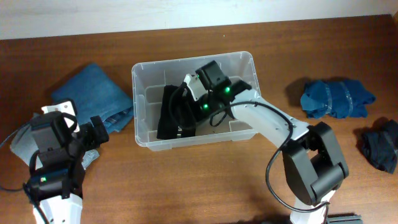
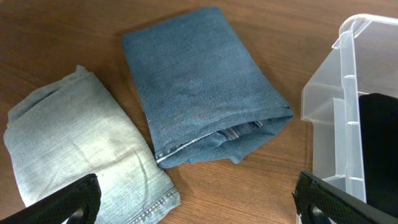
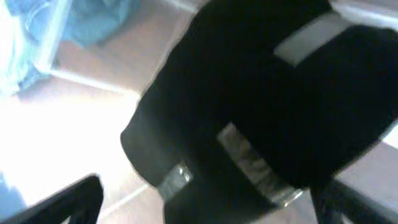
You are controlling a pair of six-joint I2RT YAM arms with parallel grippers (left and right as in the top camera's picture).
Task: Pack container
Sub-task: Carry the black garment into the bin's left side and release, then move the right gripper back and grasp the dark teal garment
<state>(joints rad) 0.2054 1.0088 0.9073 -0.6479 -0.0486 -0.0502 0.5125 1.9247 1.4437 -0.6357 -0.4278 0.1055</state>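
Note:
The clear plastic container [image 1: 144, 73] stands at the table's middle, with a black garment [image 1: 174, 112] lying inside on its left half. My right gripper [image 1: 194, 107] reaches into the container just above the black garment [image 3: 249, 99]; its fingers are spread wide and hold nothing. My left gripper [image 1: 96, 134] is open and empty, low over the table left of the container, whose corner [image 2: 348, 112] shows in the left wrist view. A folded blue denim piece [image 2: 199, 87] and a folded pale grey denim piece [image 2: 74, 143] lie in front of the left gripper [image 2: 199, 205].
The blue denim [image 1: 93, 90] lies left of the container. A bunched blue garment [image 1: 336, 98] and a dark navy garment [image 1: 380, 143] lie at the right. A black cable trails at the left edge near my left arm base.

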